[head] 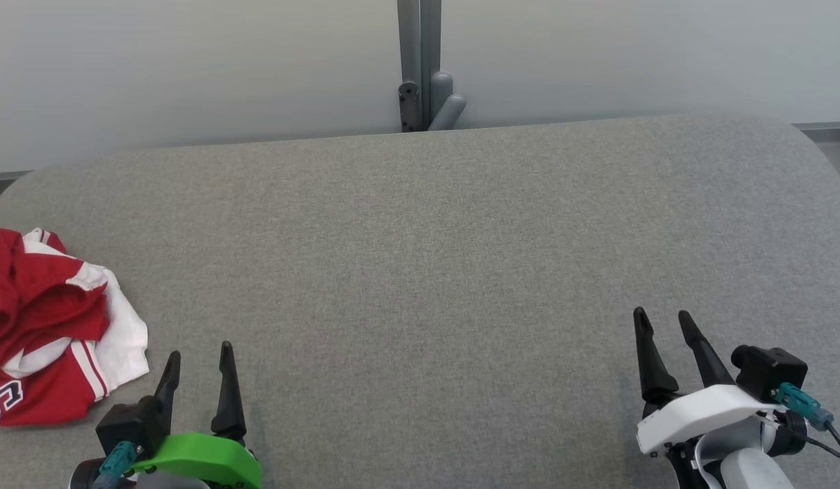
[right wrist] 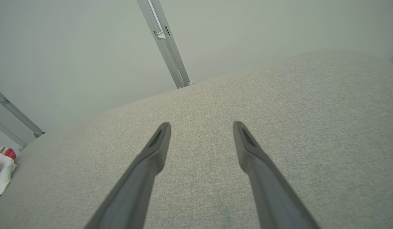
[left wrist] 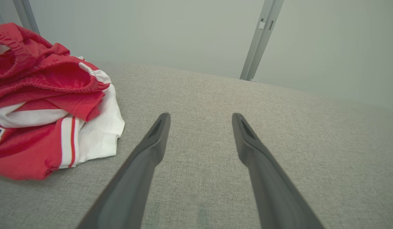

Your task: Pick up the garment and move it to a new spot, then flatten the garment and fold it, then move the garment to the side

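A crumpled red and white garment (head: 49,326) lies bunched at the far left of the grey fabric table (head: 420,258). In the left wrist view the garment (left wrist: 47,105) sits to the left of my fingers, a red elastic waistband on top. My left gripper (head: 199,356) stands open just right of the garment, apart from it, with nothing between its fingers. Its open gap (left wrist: 201,119) faces bare table. My right gripper (head: 664,322) is open at the lower right, far from the garment. In the right wrist view the right gripper (right wrist: 201,127) points over bare cloth, and a sliver of the garment (right wrist: 2,165) shows at the left edge.
A pale wall panel with a grey metal post (head: 420,64) rises behind the table's far edge. The table's rounded corners lie at the far left and far right.
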### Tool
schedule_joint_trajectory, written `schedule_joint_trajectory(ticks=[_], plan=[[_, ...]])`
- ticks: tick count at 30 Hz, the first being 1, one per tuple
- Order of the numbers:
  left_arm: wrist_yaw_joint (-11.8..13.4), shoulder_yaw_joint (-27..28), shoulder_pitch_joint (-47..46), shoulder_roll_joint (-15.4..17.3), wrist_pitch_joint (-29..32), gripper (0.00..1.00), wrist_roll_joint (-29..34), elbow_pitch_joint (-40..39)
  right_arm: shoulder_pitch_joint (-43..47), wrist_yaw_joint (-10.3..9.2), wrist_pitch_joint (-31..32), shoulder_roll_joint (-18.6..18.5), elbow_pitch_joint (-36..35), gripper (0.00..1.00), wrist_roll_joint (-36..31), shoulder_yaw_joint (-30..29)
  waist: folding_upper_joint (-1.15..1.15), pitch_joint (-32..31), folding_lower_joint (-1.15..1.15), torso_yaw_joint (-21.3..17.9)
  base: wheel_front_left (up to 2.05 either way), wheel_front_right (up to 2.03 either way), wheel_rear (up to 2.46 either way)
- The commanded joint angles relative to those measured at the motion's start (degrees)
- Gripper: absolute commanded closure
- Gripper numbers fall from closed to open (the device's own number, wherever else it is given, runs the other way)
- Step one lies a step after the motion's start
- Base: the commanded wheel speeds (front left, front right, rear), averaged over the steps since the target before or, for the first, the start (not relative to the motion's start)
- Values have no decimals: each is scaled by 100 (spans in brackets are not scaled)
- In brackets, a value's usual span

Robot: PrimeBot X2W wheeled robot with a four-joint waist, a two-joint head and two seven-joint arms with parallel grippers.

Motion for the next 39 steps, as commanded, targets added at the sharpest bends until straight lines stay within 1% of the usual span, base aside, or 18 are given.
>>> schedule_joint_trajectory(ticks=[1,14,28,36,39], plan=[[43,-10,-8,41,-60,0,147,-20,18,3,-65,-31,-26,0,-136,23,0,0,0,0,0,0,0],[97,-89,-7,45,-205,0,776,2,9,3,-218,-48,10,0,-777,76,0,8,0,-3,0,0,0],[176,-97,60,48,-357,0,1277,22,50,3,-358,-41,65,0,-1353,71,0,3,0,10,0,0,0],[158,-81,115,48,-338,0,1246,30,72,3,-351,-35,67,0,-1319,73,0,-17,0,56,0,0,0],[147,-84,95,48,-338,0,1251,57,88,3,-350,-45,56,0,-1292,83,0,-11,0,165,0,0,0]])
